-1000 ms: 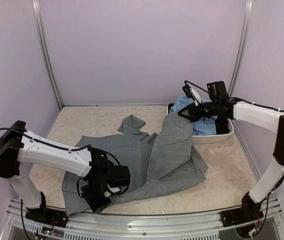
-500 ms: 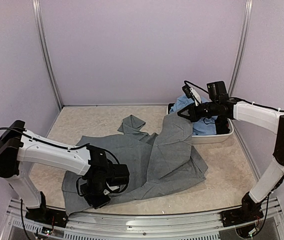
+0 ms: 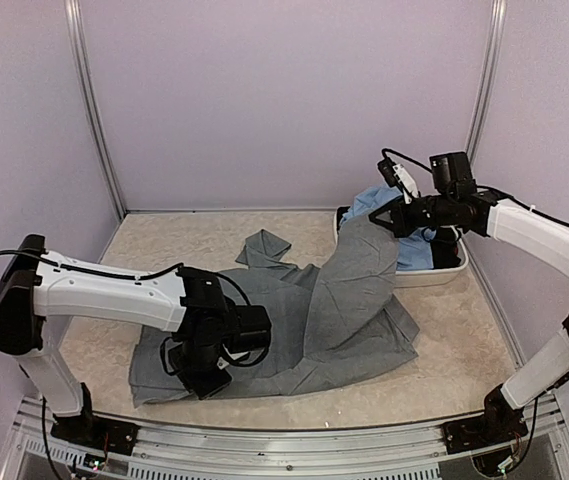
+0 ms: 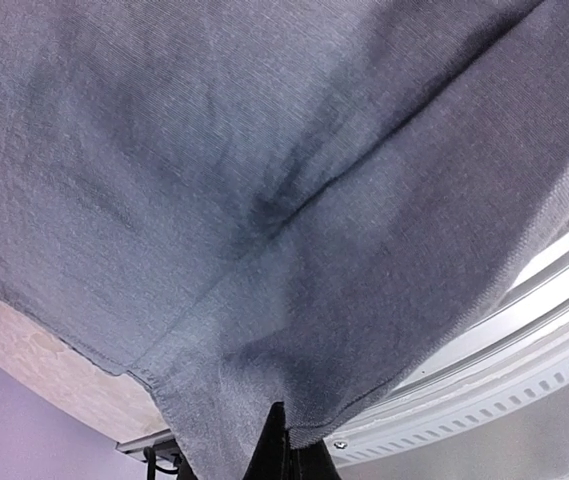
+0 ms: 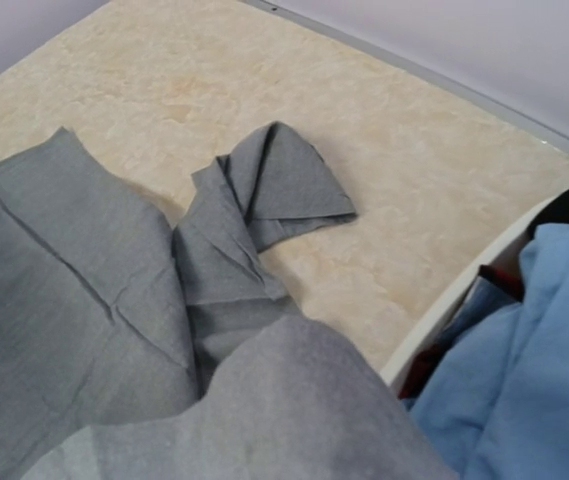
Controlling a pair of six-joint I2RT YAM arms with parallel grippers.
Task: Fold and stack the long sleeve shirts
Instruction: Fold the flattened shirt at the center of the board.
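where grey shirt (image 3: 344,300) lies, tabletop (image 3: 184,245) beige; walls (image 3: 284,100) lilac

Top external: high, behind arms, facing forward and down. Whole counter (image 3: 194,245) and back wall (image 3: 284,100) in frame, far off.
Left wrist: close against slate grey shirt (image 4: 264,180), cloth fills frame. Counter strip at lower left, aluminium rail (image 4: 524,330) at lower right.
Right wrist: above counter, looking down across it, nearer than top view. White basin (image 5: 434,330) rim and light blue shirt (image 5: 534,370) at lower right.
Top and right wrist share: folded grey flap (image 5: 274,175), basin, counter middle.
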